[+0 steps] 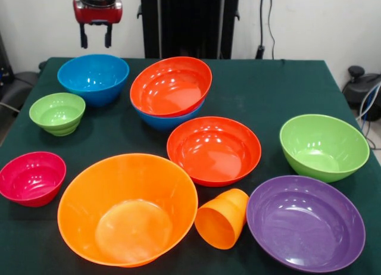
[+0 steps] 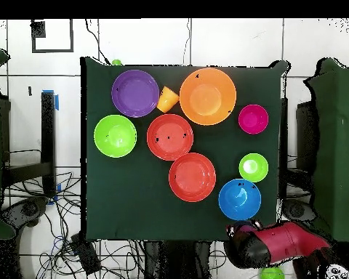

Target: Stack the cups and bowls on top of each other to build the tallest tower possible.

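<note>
Nine bowls are sitting spread over the green desk (image 1: 268, 84), and only one pair is nesting so far. Going left to right in the front view: the magenta bowl (image 1: 31, 178), the small green bowl (image 1: 57, 113), the blue bowl (image 1: 93, 78) with the gripper (image 1: 96, 36) hanging above it, fingers apart and empty, then the large orange bowl (image 1: 127, 208), the red-orange bowl resting in a second blue one (image 1: 171, 87), another red-orange bowl (image 1: 214, 150), the tipped orange cup (image 1: 222, 218), the purple bowl (image 1: 305, 222) and the large green bowl (image 1: 324, 147). I'd be coming straight down over the blue bowl's rim, gripping one wall squarely.
</note>
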